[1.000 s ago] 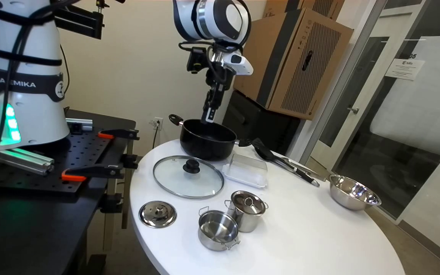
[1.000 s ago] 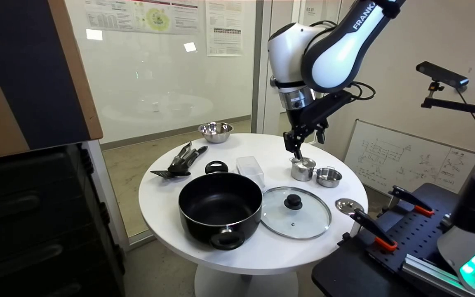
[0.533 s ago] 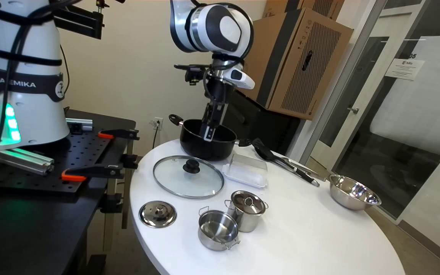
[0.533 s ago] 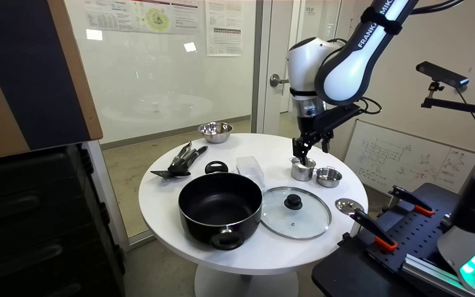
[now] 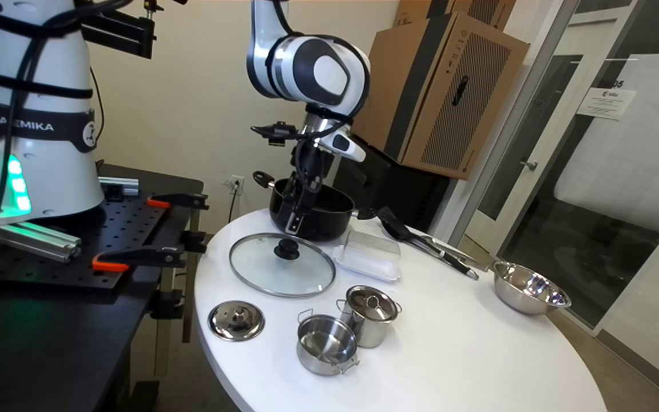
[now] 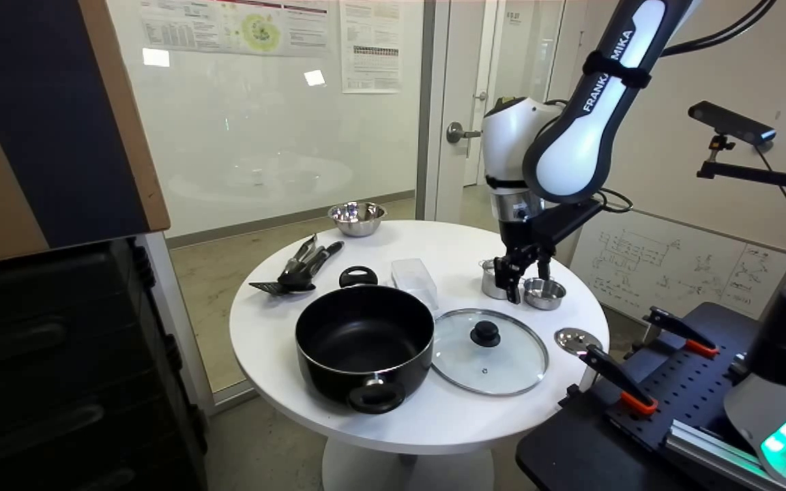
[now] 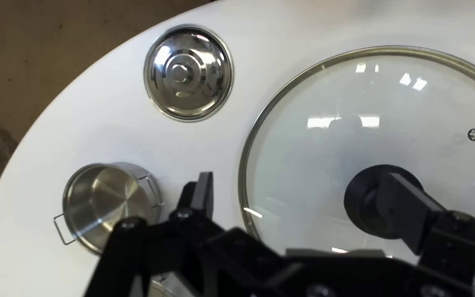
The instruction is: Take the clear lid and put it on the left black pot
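Note:
The clear lid [image 5: 266,273] lies flat on the table, knob up, beside the left black pot [image 5: 329,224]. In an exterior view the lid [image 6: 502,372] is right of the uncovered pot [image 6: 325,382]. In the wrist view the lid [image 7: 303,156] fills the right side, its black knob [image 7: 359,202] partly hidden behind the right finger. My gripper [image 7: 299,185] is open and empty, pointing down above the lid. Its left finger shows outside the lid's rim, its right finger over the knob. In both exterior views the gripper [image 5: 293,223] hangs above table level, also here [image 6: 528,283].
A small steel lid [image 5: 235,321], an open steel pot [image 5: 318,361] and a covered steel pot [image 5: 368,331] stand near the clear lid. A clear plastic box [image 5: 370,257] is beside the black pot. Black utensils [image 5: 401,232] and a steel bowl [image 5: 527,297] lie farther along the table.
My gripper has come down toward the table and the clear lid, moving down and left in an exterior view. The lid, the pot and the other objects have not moved.

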You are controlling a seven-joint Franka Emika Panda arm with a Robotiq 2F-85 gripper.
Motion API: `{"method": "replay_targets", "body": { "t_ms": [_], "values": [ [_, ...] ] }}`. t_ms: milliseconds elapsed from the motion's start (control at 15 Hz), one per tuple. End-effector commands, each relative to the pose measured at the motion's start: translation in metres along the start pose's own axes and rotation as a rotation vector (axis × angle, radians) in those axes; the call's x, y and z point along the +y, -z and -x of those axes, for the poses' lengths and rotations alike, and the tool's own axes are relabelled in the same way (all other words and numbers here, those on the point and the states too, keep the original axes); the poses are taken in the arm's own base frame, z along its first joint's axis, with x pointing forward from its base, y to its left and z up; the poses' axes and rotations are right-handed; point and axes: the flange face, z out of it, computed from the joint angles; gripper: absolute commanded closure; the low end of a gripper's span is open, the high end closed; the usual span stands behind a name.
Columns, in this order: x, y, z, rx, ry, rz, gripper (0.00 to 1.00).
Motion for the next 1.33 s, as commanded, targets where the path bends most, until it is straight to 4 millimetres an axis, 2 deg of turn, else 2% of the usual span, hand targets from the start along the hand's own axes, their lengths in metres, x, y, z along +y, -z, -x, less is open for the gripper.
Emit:
{"method": "replay_targets", "body": {
  "t_ms": [0, 267, 467, 533, 600, 933, 1067, 1267],
  "values": [
    [-0.016, -0.012, -0.005, -0.011, 0.035, -0.007, 0.0],
    [-0.033, -0.018, -0.009, -0.021, 0.062, -0.004, 0.0],
    [-0.041, -0.02, -0.02, -0.021, 0.063, 0.011, 0.0],
    [-0.041, -0.018, -0.022, -0.015, 0.062, 0.021, 0.0],
    [-0.039, -0.016, -0.012, -0.021, 0.067, 0.01, 0.0],
    [-0.04, -0.017, -0.019, -0.015, 0.067, 0.015, 0.0],
    [-0.043, -0.028, -0.022, -0.034, 0.076, -0.02, 0.0],
    [-0.06, -0.046, -0.023, -0.072, 0.113, -0.045, 0.0]
  ]
}}
